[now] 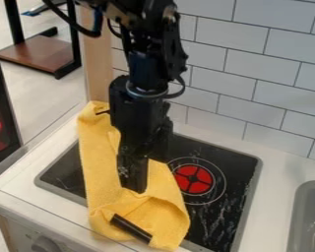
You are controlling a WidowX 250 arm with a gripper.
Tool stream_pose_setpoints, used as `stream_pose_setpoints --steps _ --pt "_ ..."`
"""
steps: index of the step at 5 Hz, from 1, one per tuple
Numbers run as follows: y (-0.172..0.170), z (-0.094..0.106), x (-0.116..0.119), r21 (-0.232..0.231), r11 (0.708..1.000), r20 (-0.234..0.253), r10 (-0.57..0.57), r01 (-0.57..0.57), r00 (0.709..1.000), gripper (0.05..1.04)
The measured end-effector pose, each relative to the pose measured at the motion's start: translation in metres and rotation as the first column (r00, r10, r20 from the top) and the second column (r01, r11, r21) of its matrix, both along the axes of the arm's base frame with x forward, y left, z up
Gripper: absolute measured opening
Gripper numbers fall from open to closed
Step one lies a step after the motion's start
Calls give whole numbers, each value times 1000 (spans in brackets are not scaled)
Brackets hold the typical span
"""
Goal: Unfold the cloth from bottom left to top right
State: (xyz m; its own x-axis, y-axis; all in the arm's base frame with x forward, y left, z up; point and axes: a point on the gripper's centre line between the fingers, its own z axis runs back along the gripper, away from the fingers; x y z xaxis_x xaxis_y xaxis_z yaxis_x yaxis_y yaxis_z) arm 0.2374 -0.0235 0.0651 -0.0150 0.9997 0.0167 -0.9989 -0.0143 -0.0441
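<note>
whether your end effector (134, 189) is open or gripping you can't tell, so check, then pinch only the yellow cloth (100, 165)'s top layer near seven o'clock and sweep low toward one.

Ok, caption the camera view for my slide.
The gripper over a rumpled yellow cloth on a black stovetop, a black rod at the cloth's near end.

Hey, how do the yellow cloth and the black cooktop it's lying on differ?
The cloth is yellow and fuzzy, whereas the cooktop is black and glossy. The cloth lies rumpled, while the cooktop is flat. Both are partly hidden from the camera by the arm.
</note>
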Motion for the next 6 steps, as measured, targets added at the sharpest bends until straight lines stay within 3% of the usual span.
stream_pose_setpoints --steps 1,2,4,6 --pt "5 -6 13 37 999 9 -32 32 999 999" --pt "16 -14 28 111 992 25 -58 55 998 999" --pt "46 -34 53 239 971 -8 -12 13 1000 999" --pt "49 -45 58 286 958 -20 0 6 1000 999"
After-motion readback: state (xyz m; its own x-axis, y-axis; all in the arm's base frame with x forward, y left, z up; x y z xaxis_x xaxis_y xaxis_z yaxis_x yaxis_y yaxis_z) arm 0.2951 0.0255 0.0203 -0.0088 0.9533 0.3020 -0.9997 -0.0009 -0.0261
